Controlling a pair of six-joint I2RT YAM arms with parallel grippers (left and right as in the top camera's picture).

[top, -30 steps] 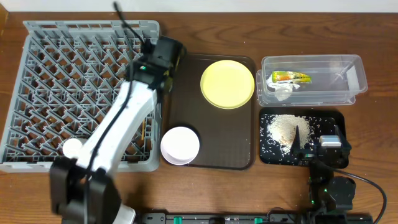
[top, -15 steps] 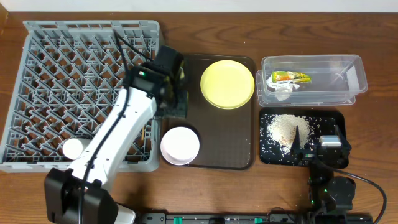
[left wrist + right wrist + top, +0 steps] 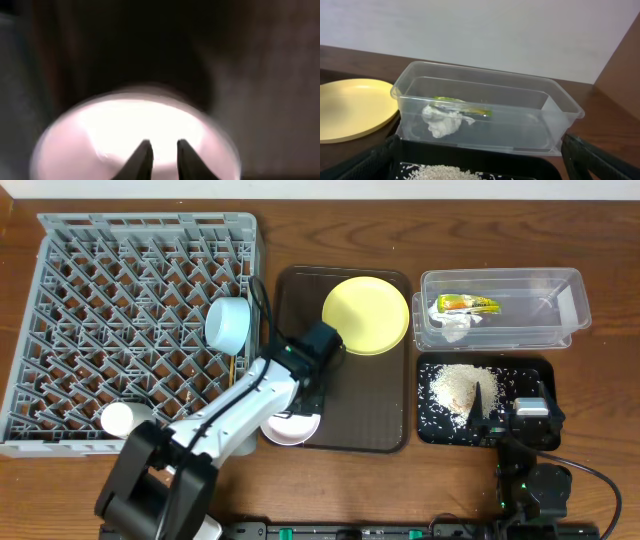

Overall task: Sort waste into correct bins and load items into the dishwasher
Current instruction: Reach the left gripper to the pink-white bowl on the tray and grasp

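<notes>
From above, my left arm (image 3: 240, 402) reaches over from the grey dish rack (image 3: 60, 310) to the white-pink bowl (image 3: 285, 430). That bowl sits on the near corner of the brown tray (image 3: 370, 410). I think it is my next job, because it is not in the rack yet. The yellow plate (image 3: 365, 315) waits on that tray too. The light blue bowl (image 3: 228, 323) and the small white cup (image 3: 118, 418) are in the rack. A thin bit of wood there may be the chopsticks (image 3: 232, 370). The snack wrapper (image 3: 465, 303) and tissue (image 3: 455, 328) lie in the clear tub (image 3: 570, 290). The crumbs (image 3: 460, 388) lie on the black tray (image 3: 535, 370). My arm hides my fingers and part of the bowl. In my left wrist view all is blurry. My left gripper (image 3: 163, 157) hangs over the bowl's pale inside, pinched almost together with nothing between. I cannot see the bowl's rim well. In my right wrist view, my right gripper (image 3: 480, 141) is spread wide and holds nothing. It rests low, out of the way. Its fingers and the plate are cut off at the edges.
</notes>
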